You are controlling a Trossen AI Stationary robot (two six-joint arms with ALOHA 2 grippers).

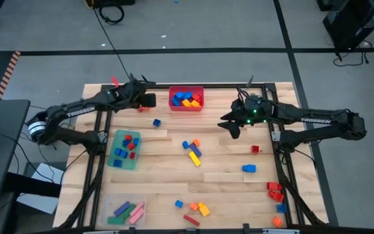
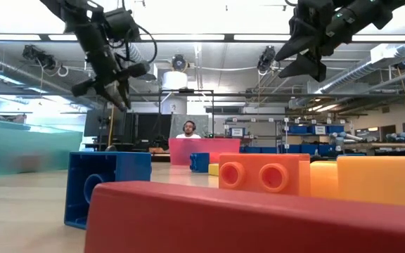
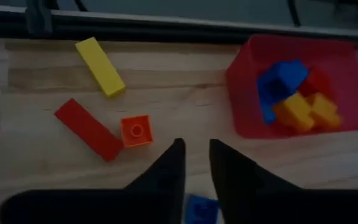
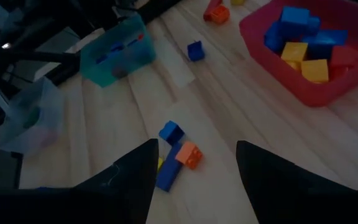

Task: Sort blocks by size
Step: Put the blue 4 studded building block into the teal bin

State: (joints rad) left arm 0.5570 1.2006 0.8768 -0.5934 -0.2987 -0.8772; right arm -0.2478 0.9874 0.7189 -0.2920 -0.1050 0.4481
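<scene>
Loose blocks lie over the wooden table: a blue, orange and yellow group [image 1: 191, 151] in the middle, a blue one [image 1: 156, 122], and a yellow bar [image 3: 101, 66], a red bar [image 3: 89, 129] and an orange cube [image 3: 135, 132] near the far left. My left gripper [image 1: 149, 101] [image 3: 196, 158] hangs above the table beside the red bin [image 1: 186, 99]. It is open by a narrow gap with nothing between its fingers, and a blue block [image 3: 201, 208] lies below it. My right gripper [image 1: 229, 125] [image 4: 194, 155] hangs partly open and empty right of the bin, above the middle group [image 4: 176, 155].
The red bin at the far edge holds blue, yellow and red blocks. A teal bin [image 1: 124, 148] at the left and a clear bin [image 1: 125, 211] at the near left hold more. Other blocks lie near the front edge [image 1: 200, 209] and the near right corner [image 1: 276, 192].
</scene>
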